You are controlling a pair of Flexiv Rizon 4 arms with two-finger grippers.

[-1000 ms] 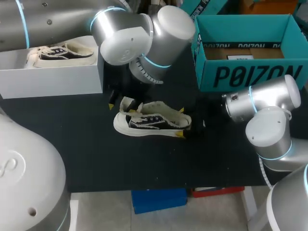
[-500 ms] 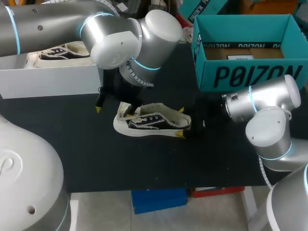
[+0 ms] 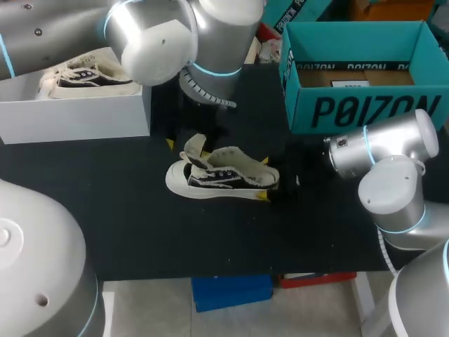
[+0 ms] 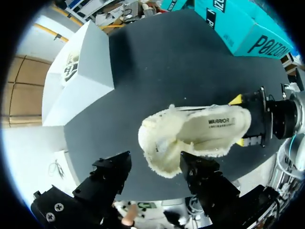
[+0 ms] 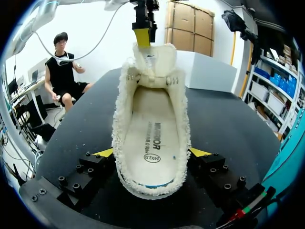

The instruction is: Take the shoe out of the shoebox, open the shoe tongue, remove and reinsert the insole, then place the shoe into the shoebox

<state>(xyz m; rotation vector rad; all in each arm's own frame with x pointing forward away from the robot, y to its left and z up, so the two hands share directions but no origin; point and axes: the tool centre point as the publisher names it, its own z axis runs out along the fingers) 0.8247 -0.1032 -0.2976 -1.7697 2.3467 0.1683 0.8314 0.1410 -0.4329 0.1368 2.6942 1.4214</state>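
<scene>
Step in hand: opening the tongue (image 3: 194, 146). My right end effector (image 5: 151, 153) clamps the shoe (image 3: 221, 175) heel at the middle of the desk (image 3: 140, 225). My left end effector (image 4: 157, 174) stands wide at the raised tongue. Next, grip the insole (image 5: 151, 138) and lift it out.

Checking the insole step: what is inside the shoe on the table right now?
The cream insole lies flat inside the shoe, printed side up, seen from heel to midfoot. Its toe end is hidden under the raised tongue.
</scene>
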